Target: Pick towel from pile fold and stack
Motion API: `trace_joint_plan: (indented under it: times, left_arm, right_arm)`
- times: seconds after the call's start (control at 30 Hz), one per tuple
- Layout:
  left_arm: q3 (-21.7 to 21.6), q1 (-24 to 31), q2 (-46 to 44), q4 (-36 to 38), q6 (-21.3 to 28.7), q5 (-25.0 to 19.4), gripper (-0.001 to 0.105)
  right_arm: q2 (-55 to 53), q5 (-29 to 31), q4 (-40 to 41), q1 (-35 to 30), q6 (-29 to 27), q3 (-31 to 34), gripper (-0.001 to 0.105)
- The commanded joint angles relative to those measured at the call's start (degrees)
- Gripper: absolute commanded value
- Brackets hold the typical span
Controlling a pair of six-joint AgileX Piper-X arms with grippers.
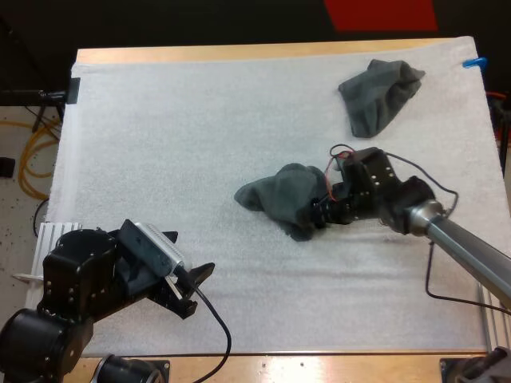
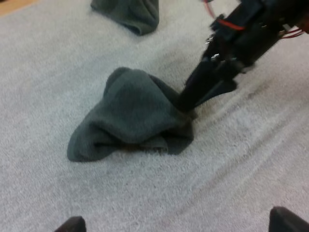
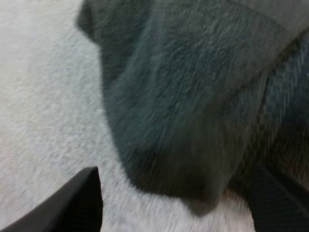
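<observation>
Fingertips of the right gripper (image 1: 318, 214) buried in the crumpled dark grey-green towel (image 1: 281, 194), one black finger (image 3: 282, 205) partly behind a hanging fold, second crumpled dark grey-green towel (image 2: 128, 14) beyond that gripper cropped, fingers of the left gripper (image 2: 179, 224) cropped to tips.

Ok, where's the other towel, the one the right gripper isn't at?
In the high view the other towel lies crumpled near the far right corner of the mat, beyond the right gripper and the middle towel.
</observation>
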Motion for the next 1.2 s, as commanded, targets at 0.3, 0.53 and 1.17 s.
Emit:
trace_joint_plan:
  times: [0.3, 0.53, 1.17]
  left_arm:
    - [0.1, -0.2, -0.1, 0.3, -0.4, 0.4, 0.071]
    - [0.1, -0.2, -0.1, 0.3, -0.4, 0.4, 0.071]
    - [0.1, -0.2, -0.1, -0.4, -0.4, 0.4, 0.071]
  right_arm:
    - [7.8, -3.0, -13.8, 0.0, 10.4, -0.5, 0.026]
    - [4.9, 0.3, -14.2, 0.0, 5.3, -1.1, 0.000]
    - [-23.1, 30.8, 3.8, 0.1, -19.9, 0.2, 0.000]
